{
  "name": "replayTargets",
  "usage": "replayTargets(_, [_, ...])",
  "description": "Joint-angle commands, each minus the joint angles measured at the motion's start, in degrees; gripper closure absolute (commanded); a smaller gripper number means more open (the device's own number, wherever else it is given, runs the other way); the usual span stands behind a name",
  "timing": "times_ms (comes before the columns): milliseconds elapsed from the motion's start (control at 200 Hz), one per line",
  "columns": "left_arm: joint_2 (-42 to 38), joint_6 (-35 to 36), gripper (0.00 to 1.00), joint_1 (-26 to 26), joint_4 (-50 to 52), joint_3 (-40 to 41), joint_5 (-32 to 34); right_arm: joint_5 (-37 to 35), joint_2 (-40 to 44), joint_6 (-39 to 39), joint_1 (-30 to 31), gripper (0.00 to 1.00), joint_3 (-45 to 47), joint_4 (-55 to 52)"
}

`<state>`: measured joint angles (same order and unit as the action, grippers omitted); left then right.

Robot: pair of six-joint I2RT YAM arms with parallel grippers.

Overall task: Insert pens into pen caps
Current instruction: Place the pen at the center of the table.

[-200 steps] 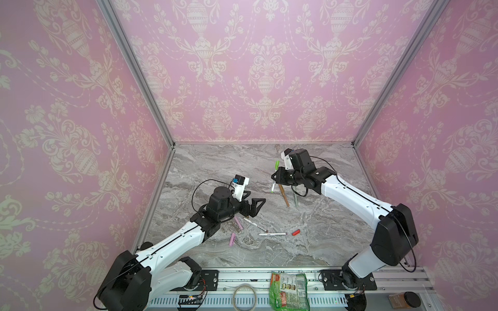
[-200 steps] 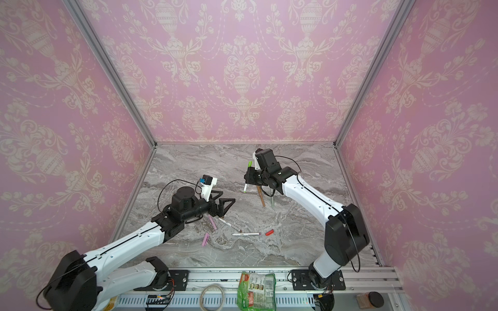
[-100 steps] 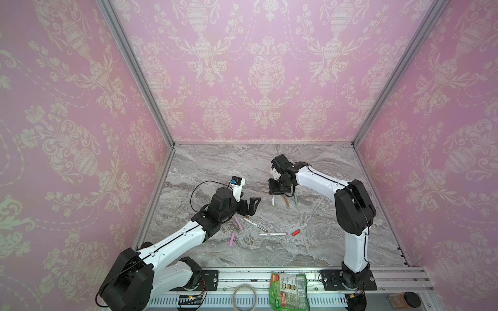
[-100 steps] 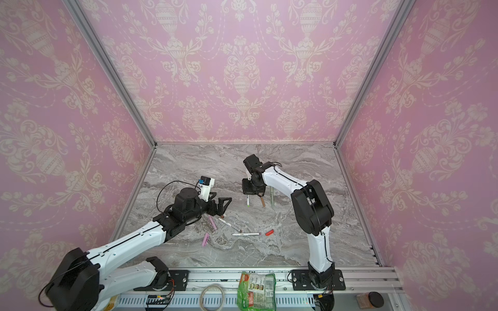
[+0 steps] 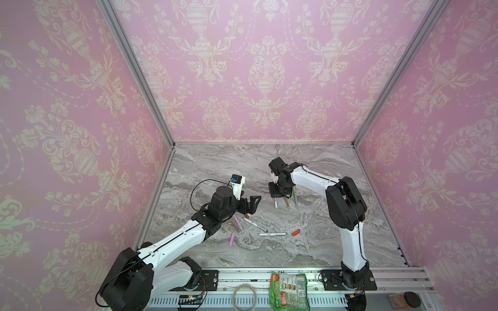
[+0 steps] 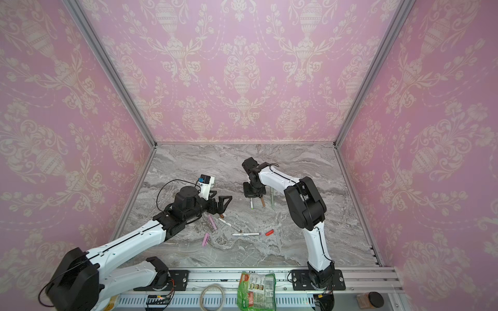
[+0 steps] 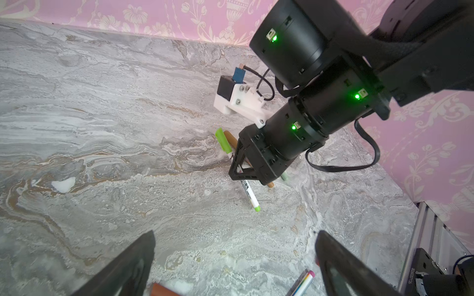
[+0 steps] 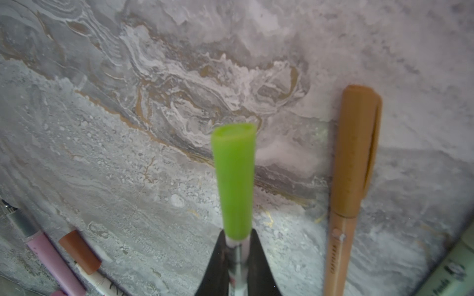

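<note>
The left hand point(image 5: 249, 202) is held wide open and empty above the surface point(image 5: 310, 250), near a pink pen point(image 5: 238, 223). Midway between the side edges, a white pen point(image 5: 275, 203) with a bright green cap point(image 8: 234, 179) is gripped by the closed right hand point(image 5: 280, 195), beside a tan pen point(image 8: 351, 164).

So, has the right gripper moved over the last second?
Yes. The right gripper has come down toward the table, now hiding the far part of the tan-brown pen, shut on the green-capped white pen.
</note>
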<state>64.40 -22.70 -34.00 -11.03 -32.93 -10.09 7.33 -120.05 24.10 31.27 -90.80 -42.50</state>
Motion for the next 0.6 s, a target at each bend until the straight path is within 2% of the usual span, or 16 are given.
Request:
replayTargets(0, [0.6, -2.1, 0.01, -0.3, 0.3, -1.6, 0.2, -2.0, -1.5, -0.5, 0.2, 0.94, -1.6, -1.2])
replayTargets(590, [-0.3, -3.2, 0.01, -0.3, 0.9, -2.1, -0.1, -3.2, -2.8, 1.0, 0.2, 0.77, -2.4, -0.5])
